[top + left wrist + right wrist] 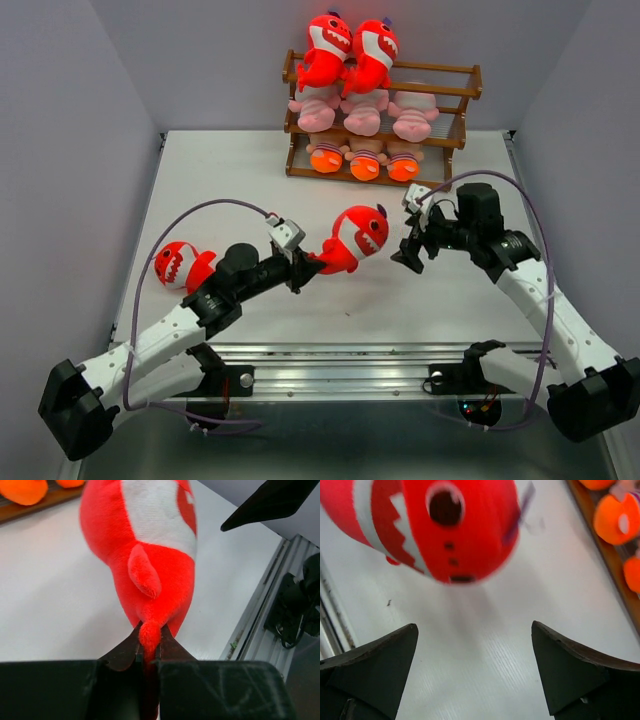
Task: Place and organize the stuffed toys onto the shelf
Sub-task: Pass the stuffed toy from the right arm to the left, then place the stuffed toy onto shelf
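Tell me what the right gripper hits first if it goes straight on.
Probably the red shark that the left gripper holds by its tail; it sits just ahead of the open right gripper, though depth is unclear.

You have a white table (215,175) boxed in by plain pale-lilac walls (70,80) behind it and on both sides; a metal rail (340,352) lines its near edge

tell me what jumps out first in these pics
The bright red shark in the middle of the table grabs the eye first. It is pinched by its tail in the left gripper, and the right gripper is open just beside it. Behind them, the shelf at the far edge is loaded with toys, with two sharks on top, and one more shark lies alone on the left.
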`<act>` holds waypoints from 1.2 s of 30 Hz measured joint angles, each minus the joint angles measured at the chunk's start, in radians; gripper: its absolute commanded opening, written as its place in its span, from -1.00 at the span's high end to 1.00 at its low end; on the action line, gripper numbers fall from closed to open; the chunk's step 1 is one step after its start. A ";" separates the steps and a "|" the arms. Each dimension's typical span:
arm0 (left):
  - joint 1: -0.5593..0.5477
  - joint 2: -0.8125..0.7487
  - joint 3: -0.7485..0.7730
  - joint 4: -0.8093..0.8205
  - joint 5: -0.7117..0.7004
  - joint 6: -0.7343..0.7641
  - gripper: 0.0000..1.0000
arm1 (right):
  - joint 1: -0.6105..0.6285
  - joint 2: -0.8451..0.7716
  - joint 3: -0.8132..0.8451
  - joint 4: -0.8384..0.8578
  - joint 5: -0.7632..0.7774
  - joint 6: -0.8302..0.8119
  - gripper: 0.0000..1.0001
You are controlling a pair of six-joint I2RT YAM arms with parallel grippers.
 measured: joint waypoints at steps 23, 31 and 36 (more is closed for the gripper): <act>0.058 0.526 0.779 0.005 -0.094 -0.002 1.00 | -0.428 -0.043 -0.180 0.312 0.033 0.444 -1.00; 0.060 0.929 1.291 -0.103 -0.096 0.074 1.00 | -0.428 -0.056 -0.180 0.340 0.014 0.448 -1.00; 0.060 1.118 1.569 -0.166 -0.114 0.104 1.00 | -0.431 -0.056 -0.180 0.340 0.014 0.449 -1.00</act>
